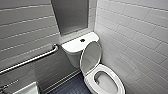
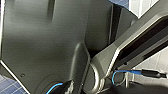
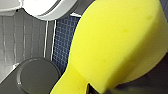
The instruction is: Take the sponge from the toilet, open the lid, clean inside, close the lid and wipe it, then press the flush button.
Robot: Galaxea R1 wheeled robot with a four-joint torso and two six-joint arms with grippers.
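Evidently the sponge (image 3: pixel 117 42) is picked up: the right gripper (image 3: pixel 90 88) appears clamped on it, near the toilet (image 1: pixel 75 57). The lid (image 1: pixel 90 56) stands raised against the tank (image 1: pixel 72 46), so opening is done. Judged outstanding: cleaning the bowl (image 1: pixel 106 83), closing, wiping, and pressing the flush button (image 1: pixel 82 40) at mid tank top.

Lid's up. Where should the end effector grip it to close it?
The lid stands raised against the tank, hinged at the bowl. Probably best its free upper rim, approached from the front. The right end effector holds the sponge.
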